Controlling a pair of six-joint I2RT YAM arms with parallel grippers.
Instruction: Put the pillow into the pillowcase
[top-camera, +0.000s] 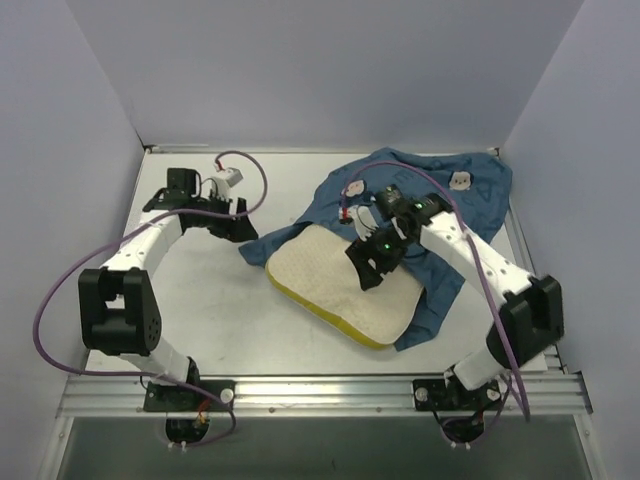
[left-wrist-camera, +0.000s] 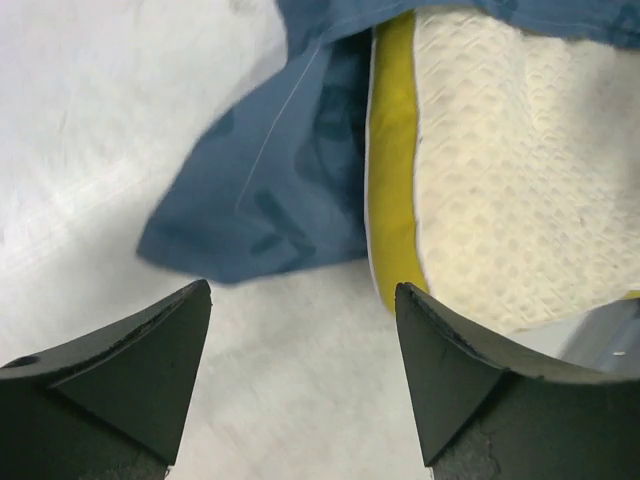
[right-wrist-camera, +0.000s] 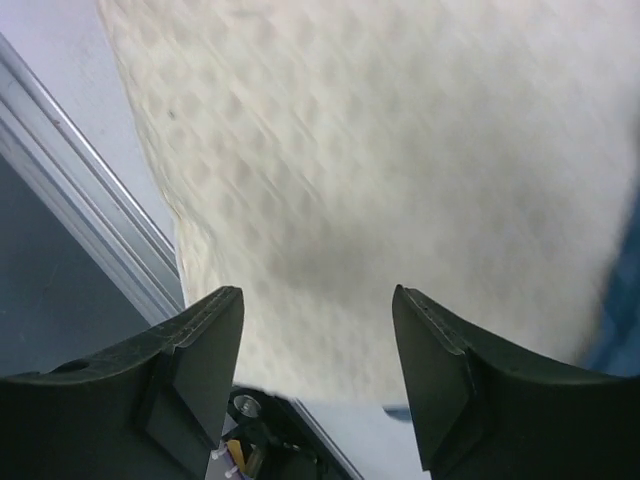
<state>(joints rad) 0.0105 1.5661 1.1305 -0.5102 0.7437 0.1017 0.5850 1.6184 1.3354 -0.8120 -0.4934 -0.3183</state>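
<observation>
Left gripper (top-camera: 243, 230) first: my fingers stand spread with nothing between them. From the left wrist view this gripper (left-wrist-camera: 302, 290) hangs over bare table (left-wrist-camera: 90, 120), just short of a loose corner of the pillowcase (left-wrist-camera: 280, 180). No contact with the cloth is visible.

Right gripper (top-camera: 368, 268): I record its fingers as spread too, gripping nothing. It is poised above the middle of the pillow (top-camera: 335, 285). In the right wrist view the gripper (right-wrist-camera: 316, 292) has the quilted cream face of the pillow (right-wrist-camera: 380, 150) filling the space beyond my fingertips. Whether the tips touch the fabric I cannot tell; that picture is blurred.

Pillow: it lies flat on the table (top-camera: 220, 300), right of centre, with its yellow edge facing the near side. The left wrist view shows the pillow (left-wrist-camera: 520, 170) with its yellow side band next to the blue corner, and blue cloth lying over its far edge. Most of its top face is uncovered.

Pillowcase (top-camera: 440, 190): crumpled, spread behind and to the right of the pillow, with a strip running under the pillow's right side. A sliver of it (right-wrist-camera: 625, 320) shows at the right edge of the right wrist view.

Metal rail (top-camera: 320, 395) runs along the near table edge, between my two bases.
</observation>
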